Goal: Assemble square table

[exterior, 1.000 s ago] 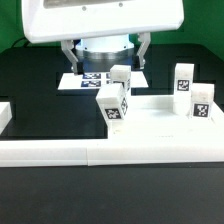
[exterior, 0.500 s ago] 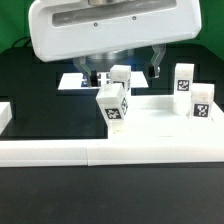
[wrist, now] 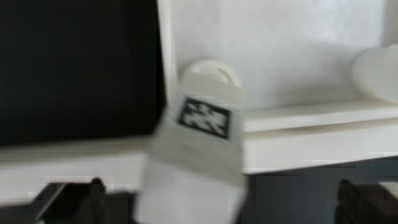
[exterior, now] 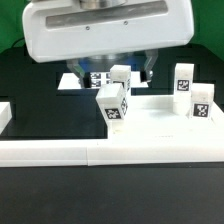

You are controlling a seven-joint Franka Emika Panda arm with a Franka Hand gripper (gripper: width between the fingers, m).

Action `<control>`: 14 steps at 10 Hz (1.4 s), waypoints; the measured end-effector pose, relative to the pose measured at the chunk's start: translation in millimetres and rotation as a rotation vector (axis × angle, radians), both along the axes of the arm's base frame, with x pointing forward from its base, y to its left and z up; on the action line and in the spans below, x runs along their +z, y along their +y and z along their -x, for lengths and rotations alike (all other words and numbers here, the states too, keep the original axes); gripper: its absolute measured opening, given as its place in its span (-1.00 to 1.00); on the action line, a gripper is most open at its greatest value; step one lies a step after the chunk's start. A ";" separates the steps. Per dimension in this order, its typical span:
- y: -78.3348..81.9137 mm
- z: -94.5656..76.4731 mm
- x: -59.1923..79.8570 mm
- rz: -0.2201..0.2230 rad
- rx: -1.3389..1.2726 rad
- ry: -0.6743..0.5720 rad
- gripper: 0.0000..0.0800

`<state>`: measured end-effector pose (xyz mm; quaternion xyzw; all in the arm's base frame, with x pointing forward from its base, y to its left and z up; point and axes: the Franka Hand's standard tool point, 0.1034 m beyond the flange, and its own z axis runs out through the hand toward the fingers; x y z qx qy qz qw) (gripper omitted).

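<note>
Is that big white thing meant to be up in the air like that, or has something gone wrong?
The large white thing raised above the table is the gripper housing, part of the arm. Below it, four white legs stand set in the corners of the white tabletop, one of them tilted. Nothing looks spilled or broken.

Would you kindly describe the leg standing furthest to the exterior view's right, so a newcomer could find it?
Start at the white border rail across the front. Behind it, toward the exterior view's right, two tagged legs stand together. The wanted leg is the nearer, shorter-looking one, beside its taller neighbour.
</note>
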<state>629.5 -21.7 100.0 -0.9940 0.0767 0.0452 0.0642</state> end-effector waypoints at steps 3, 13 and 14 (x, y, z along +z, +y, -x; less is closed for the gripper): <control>-4.4 3.5 -25.2 -0.116 -0.166 0.069 0.62; 4.6 1.1 -31.9 -0.078 -0.454 0.114 -0.29; 5.9 0.4 -32.3 -0.063 -0.567 0.121 -0.29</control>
